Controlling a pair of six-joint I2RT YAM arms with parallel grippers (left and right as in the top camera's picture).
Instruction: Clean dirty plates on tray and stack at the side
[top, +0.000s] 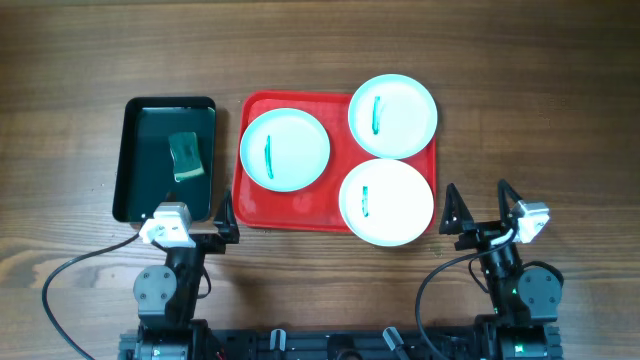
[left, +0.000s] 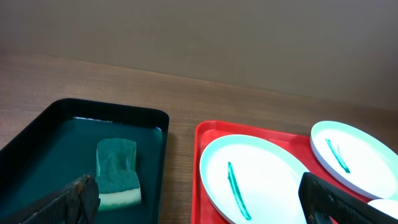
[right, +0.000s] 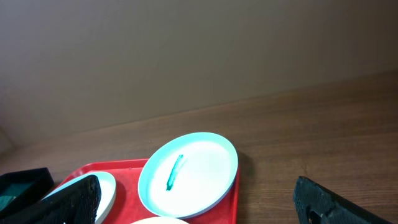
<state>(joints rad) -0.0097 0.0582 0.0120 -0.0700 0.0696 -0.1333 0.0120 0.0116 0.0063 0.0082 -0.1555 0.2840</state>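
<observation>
The red tray (top: 255, 208) lies mid-table with three dirty plates on it, each with a green smear: a left plate (top: 295, 150), a far right plate (top: 400, 115) overhanging the rim, and a near right plate (top: 395, 205). In the left wrist view the left plate (left: 261, 180) and far plate (left: 357, 155) show on the tray (left: 205, 134). The right wrist view shows the far plate (right: 196, 171) on the tray (right: 124, 168). My left gripper (top: 200, 222) is open and empty near the tray's near left corner. My right gripper (top: 482, 210) is open and empty, right of the tray.
A dark green-black tray (top: 135, 150) stands left of the red tray and holds a green sponge (top: 185, 157), also in the left wrist view (left: 117, 171). Bare wooden table lies around both trays.
</observation>
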